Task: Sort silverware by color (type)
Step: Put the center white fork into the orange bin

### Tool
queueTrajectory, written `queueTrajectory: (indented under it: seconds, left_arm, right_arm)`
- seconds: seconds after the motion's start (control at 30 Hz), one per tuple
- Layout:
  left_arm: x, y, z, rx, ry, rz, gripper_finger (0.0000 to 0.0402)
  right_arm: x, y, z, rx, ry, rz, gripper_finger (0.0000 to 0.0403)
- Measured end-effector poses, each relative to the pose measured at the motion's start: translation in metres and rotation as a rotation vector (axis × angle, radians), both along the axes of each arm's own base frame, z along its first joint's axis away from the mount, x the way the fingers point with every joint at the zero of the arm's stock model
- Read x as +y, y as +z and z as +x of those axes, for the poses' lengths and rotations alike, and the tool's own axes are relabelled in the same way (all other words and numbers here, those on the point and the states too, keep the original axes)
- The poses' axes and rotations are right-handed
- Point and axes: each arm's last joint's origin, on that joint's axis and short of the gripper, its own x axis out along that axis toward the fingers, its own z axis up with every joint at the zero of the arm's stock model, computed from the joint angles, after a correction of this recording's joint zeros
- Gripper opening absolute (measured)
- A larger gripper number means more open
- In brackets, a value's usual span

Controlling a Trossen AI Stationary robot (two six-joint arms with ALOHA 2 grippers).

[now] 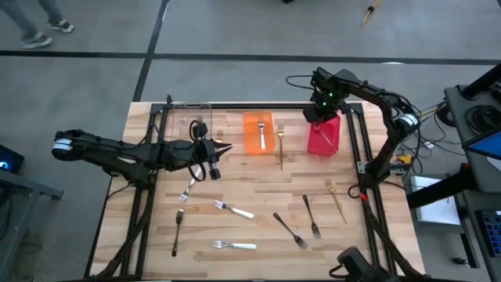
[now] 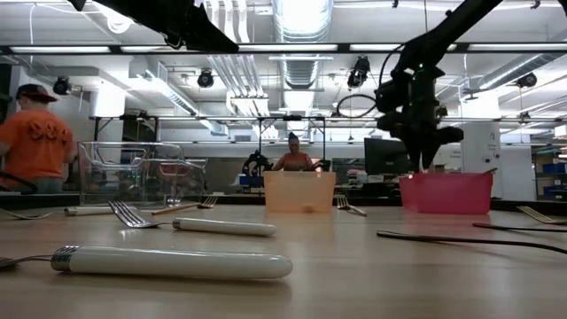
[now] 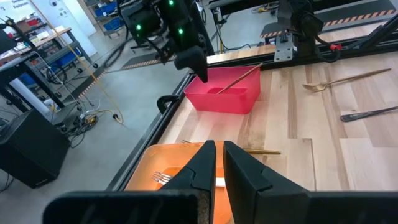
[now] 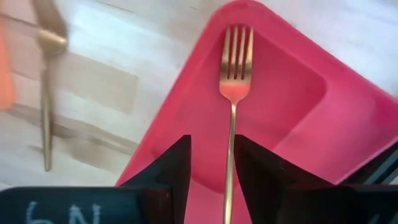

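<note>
My right gripper point(image 4: 211, 155) hangs open above the red bin point(image 1: 323, 139), fingers pointing down. A gold fork point(image 4: 235, 81) lies in that bin, tines on its floor, handle slanting up over the rim point(image 3: 256, 67). The handle passes between my right fingers without touching them. My left gripper point(image 3: 216, 149) is shut on nothing, held above the table between the clear bin point(image 1: 192, 125) and the orange bin point(image 1: 257, 131). The orange bin holds a white-handled fork point(image 1: 262, 135). More silverware lies loose on the table: another gold fork point(image 1: 280, 147), dark forks point(image 1: 290, 229), white-handled forks point(image 1: 235, 210).
The three bins stand in a row near the table's far edge. Black frame rails point(image 1: 356, 149) run along the table's left and right sides. A gold fork point(image 1: 337, 200) lies near the right rail. People point(image 2: 35, 133) stand in the room beyond the table.
</note>
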Motion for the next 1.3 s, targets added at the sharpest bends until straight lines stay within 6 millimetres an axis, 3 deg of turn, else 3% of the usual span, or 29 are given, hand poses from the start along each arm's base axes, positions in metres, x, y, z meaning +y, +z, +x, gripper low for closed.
queueTrajectory:
  seconds: [0.3,0.47,0.6,0.97,1.3]
  left_arm:
    - [0.000,0.000,0.000,0.001,0.000,0.002,0.0013]
    - [0.000,0.000,0.000,0.000,0.000,0.002,0.0013]
    - [0.000,0.001,0.000,-0.006,-0.001,0.002,0.0013]
    - [0.000,0.007,0.001,-0.087,0.014,-0.059,0.0013]
    - [-0.006,-0.003,0.000,-0.142,0.035,-0.325,0.0013]
  right_arm:
    - [0.036,0.048,0.005,-0.149,0.138,-0.209,0.0102]
    - [0.070,0.075,0.013,-0.300,0.242,-0.374,0.0104]
    - [0.103,0.085,0.019,-0.439,0.347,-0.486,0.0101]
    - [0.179,0.059,0.027,-0.743,0.588,-0.590,0.0080]
    - [0.220,0.037,0.039,-0.674,0.707,-0.659,0.0069]
